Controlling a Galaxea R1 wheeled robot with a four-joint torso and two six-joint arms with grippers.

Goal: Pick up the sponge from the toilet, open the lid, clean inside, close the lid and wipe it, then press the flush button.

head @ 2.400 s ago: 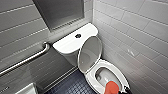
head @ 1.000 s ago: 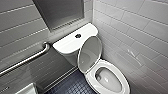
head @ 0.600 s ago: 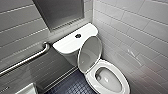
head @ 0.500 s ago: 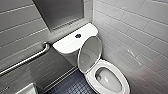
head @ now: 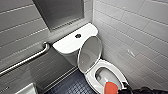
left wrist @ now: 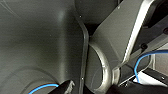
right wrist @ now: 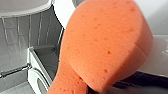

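R claw (head: 123,87) clamped on sponge (head: 111,88), over front of toilet (head: 113,67) bowl; can't tell if touching. The lid (head: 90,53) is up against tank, flush btn (head: 78,35) mid tank top. Grab bar (head: 30,58) on left wall.

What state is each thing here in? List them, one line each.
lid: raised, standing upright
toilet: uncovered, open at the top
flush button: untouched, nothing on or near it
sponge: held by the right gripper, over the toilet's front rim
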